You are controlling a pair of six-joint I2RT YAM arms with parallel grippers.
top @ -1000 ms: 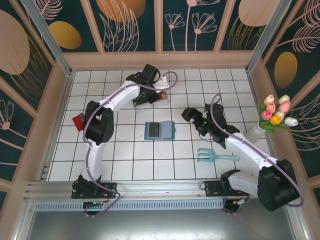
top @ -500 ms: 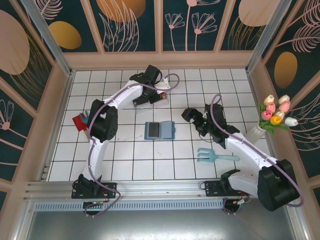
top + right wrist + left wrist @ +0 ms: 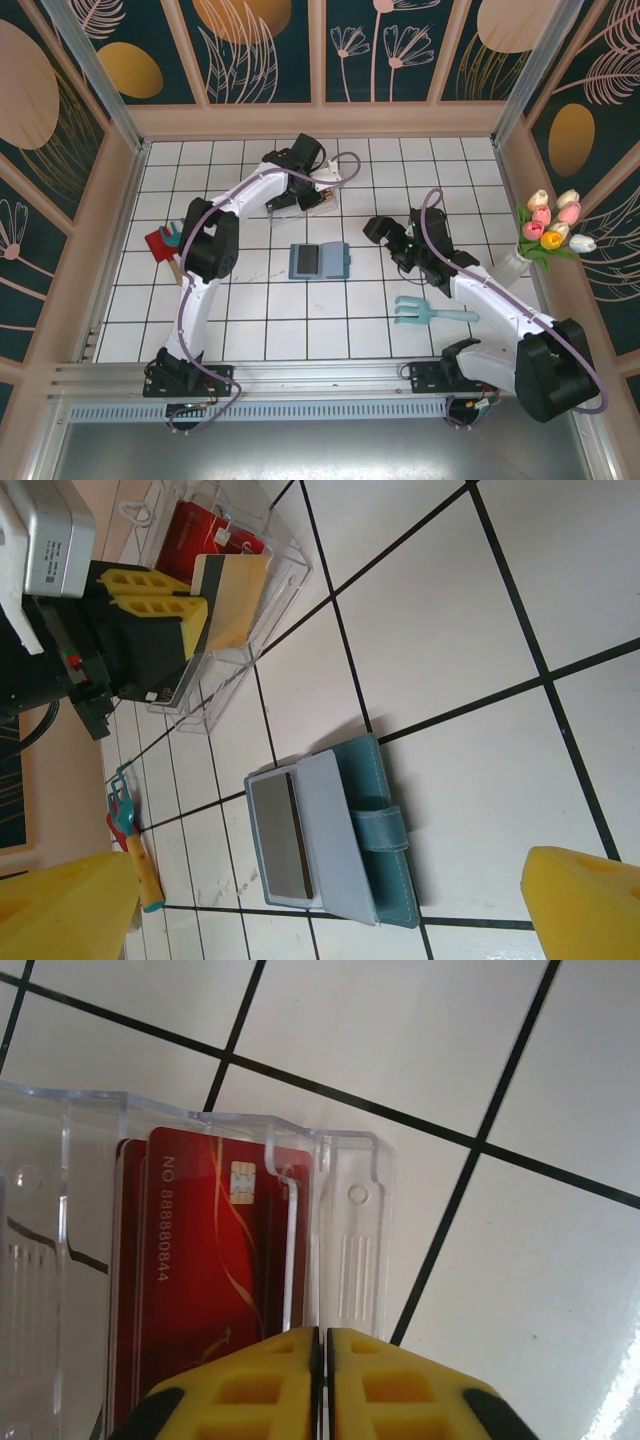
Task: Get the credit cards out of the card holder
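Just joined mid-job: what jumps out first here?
The left gripper holds a brownish-gold card at the clear plastic tray, far middle of the table, where red cards lie. At centre, the teal-blue bifold card holder lies open with a dark grey card inside, the open right gripper to its right.

I see several credit cards (image 3: 205,530): red cards (image 3: 210,1260), one brownish-gold card (image 3: 235,600), dark cards. One card holder (image 3: 335,262), one clear tray (image 3: 355,1230), one light teal toy fork (image 3: 437,313).

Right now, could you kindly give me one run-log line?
left jaws shut on gold card at clear tray | right jaws open | grey card in card holder
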